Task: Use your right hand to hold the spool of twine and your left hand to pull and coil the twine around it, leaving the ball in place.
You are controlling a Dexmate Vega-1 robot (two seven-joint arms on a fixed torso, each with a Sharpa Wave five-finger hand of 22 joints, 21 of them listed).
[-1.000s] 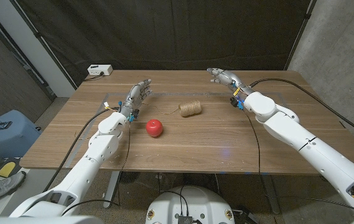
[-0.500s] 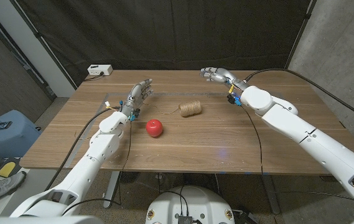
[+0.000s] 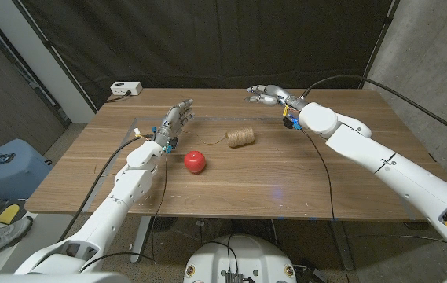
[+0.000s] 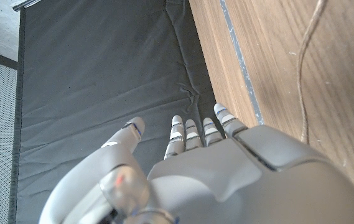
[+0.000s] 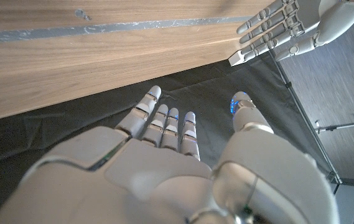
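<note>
One spool of twine [image 3: 241, 137], long axis left-right on the worktop [image 3: 231, 181], lies near-left of the right hand [image 3: 264, 95], fingers [image 5: 164, 121] spread, empty; the left hand [image 3: 174, 122], likewise open, is nearer.

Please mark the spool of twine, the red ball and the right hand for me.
spool of twine [image 3: 241, 137], head view, middle of the wound twine.
red ball [image 3: 196, 162], head view, centre of its top side.
right hand [image 3: 266, 94], head view, middle of the hand, above the table's far edge.
</note>
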